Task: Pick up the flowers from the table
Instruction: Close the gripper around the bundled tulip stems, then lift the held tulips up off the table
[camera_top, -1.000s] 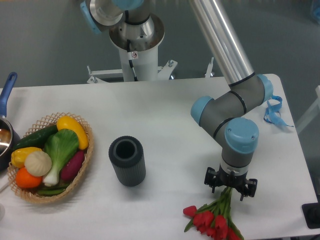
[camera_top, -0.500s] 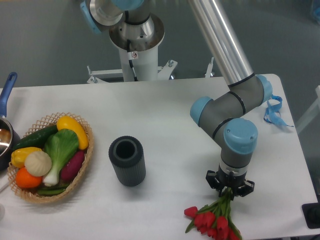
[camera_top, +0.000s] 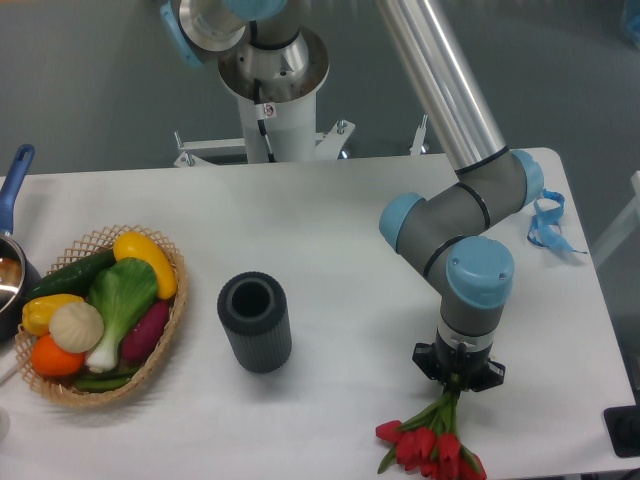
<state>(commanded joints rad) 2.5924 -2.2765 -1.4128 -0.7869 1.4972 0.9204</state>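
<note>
Narrowed since a second ago, the gripper (camera_top: 459, 378) now clenches the tulip bunch (camera_top: 432, 443) stems above the table (camera_top: 340, 240).

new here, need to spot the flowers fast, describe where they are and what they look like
Start at the white table and go to its near right edge, under the gripper on the grey and blue arm. The flowers lie there: red tulips on green stems, the only red bunch in view.
</note>
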